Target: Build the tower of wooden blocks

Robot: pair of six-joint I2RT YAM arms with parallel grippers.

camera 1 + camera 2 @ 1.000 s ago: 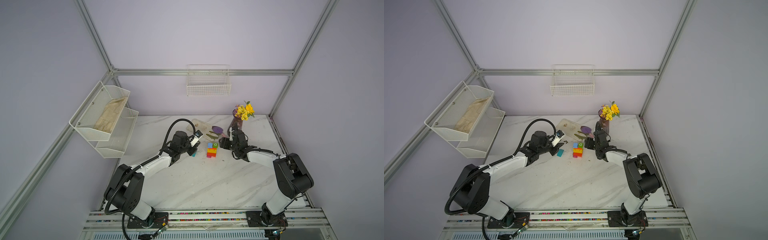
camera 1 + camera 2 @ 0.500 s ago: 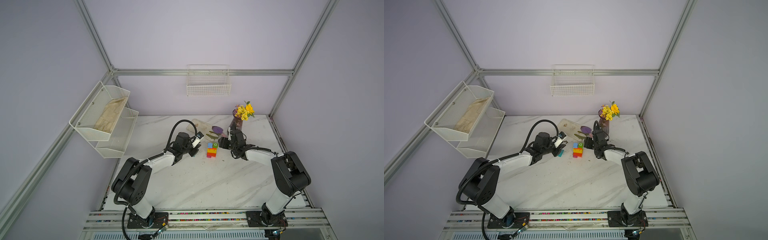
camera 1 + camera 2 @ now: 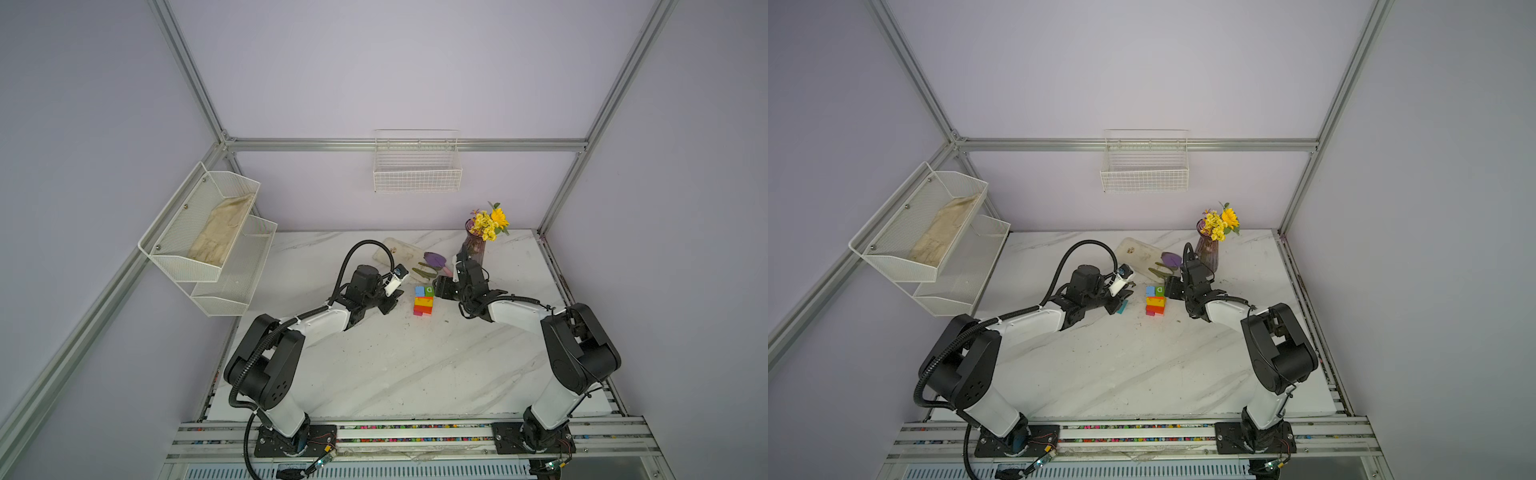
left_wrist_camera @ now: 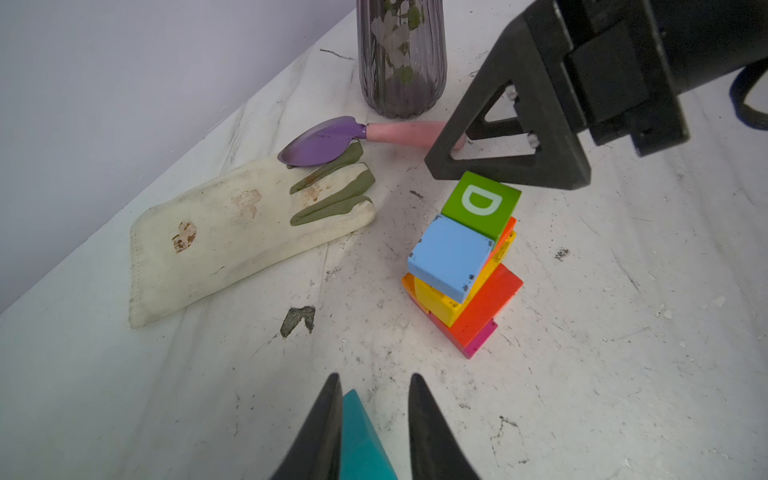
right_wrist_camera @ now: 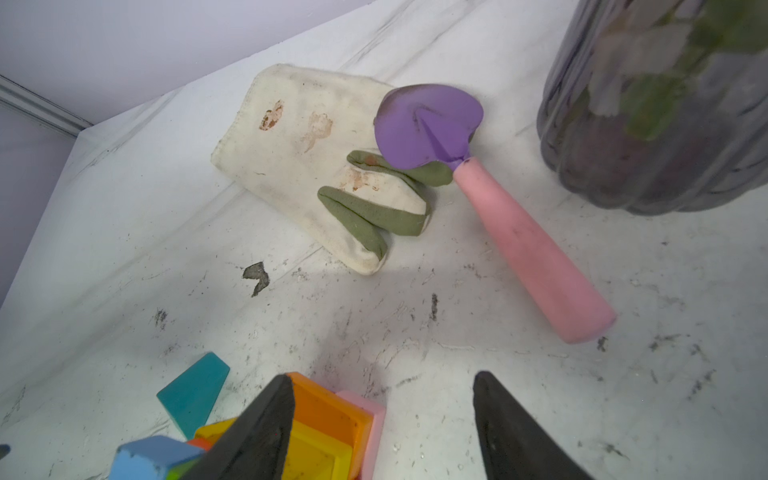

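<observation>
With the teal block (image 4: 361,444) on the table below our left fingers (image 4: 324,424), we judge the tower (image 4: 451,255) lacks only its tip. Our right fingers (image 5: 257,428) gape beside it.

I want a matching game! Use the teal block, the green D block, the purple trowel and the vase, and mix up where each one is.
Things
1. teal block
2. green D block
3. purple trowel
4. vase

Places
A. on top of the tower, beside the blue block
B. blade lying on the glove
C. on the table, below the part-open left gripper
D. holding yellow flowers

Pairs: 1-C, 2-A, 3-B, 4-D
</observation>
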